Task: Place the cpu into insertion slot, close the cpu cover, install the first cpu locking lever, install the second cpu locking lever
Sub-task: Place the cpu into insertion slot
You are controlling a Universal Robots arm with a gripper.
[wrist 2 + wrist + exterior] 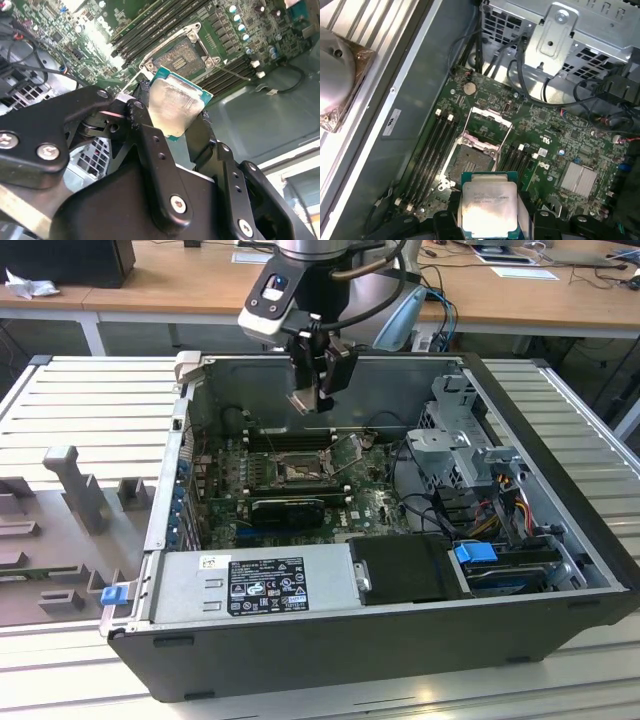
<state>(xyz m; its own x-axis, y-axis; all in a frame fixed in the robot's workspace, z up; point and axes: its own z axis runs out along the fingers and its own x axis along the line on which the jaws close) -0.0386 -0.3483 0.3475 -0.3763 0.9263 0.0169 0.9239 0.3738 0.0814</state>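
Note:
My gripper hangs above the open computer case, shut on the cpu, a flat square chip with a silvery face. Both wrist views show the cpu clamped by its edges between the black fingers. Below it, on the green board, lies the insertion slot, uncovered, with its pin field exposed. The cpu cover, a thin silver frame, stands swung up at the slot's right edge in the exterior view. Thin wire locking levers stick out beside the slot, unlatched.
Long black memory slots flank the insertion slot. A grey drive cage with cables stands at the exterior view's right, and the power supply lies along the front. The case walls enclose the board. A black card lies in front of the slot.

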